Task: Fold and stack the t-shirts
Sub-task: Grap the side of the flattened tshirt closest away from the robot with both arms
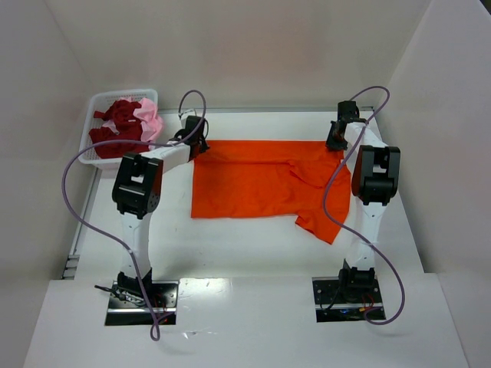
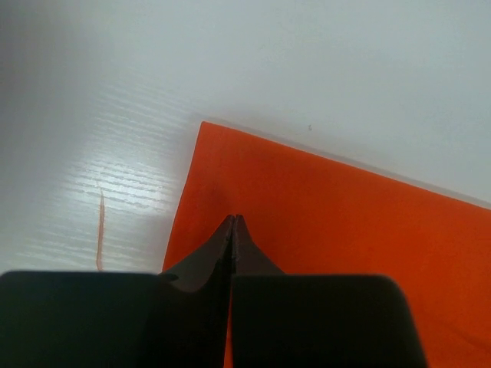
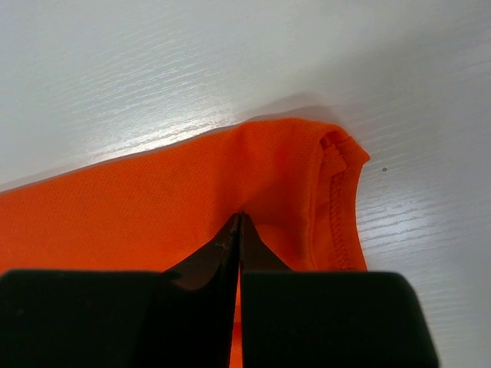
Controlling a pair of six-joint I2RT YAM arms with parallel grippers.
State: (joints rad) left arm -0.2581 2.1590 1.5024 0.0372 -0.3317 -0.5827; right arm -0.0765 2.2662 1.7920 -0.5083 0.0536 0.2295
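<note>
A bright orange t-shirt (image 1: 253, 184) lies spread on the white table, with one sleeve trailing off its near right corner. My left gripper (image 1: 201, 144) is at the shirt's far left corner. In the left wrist view it (image 2: 234, 219) is shut, with its tips pinching the flat orange cloth (image 2: 345, 215) just inside the corner. My right gripper (image 1: 335, 142) is at the far right corner. In the right wrist view it (image 3: 242, 216) is shut on puckered orange cloth (image 3: 138, 207) beside a stitched hem (image 3: 336, 215). A dark red t-shirt (image 1: 116, 129) and a pale pink one (image 1: 150, 119) lie crumpled in the basket.
A white mesh basket (image 1: 95, 103) stands at the far left corner of the table. White walls close in the back and both sides. Purple cables loop from both arms. A thin orange mark (image 2: 100, 230) shows on the tabletop left of the shirt.
</note>
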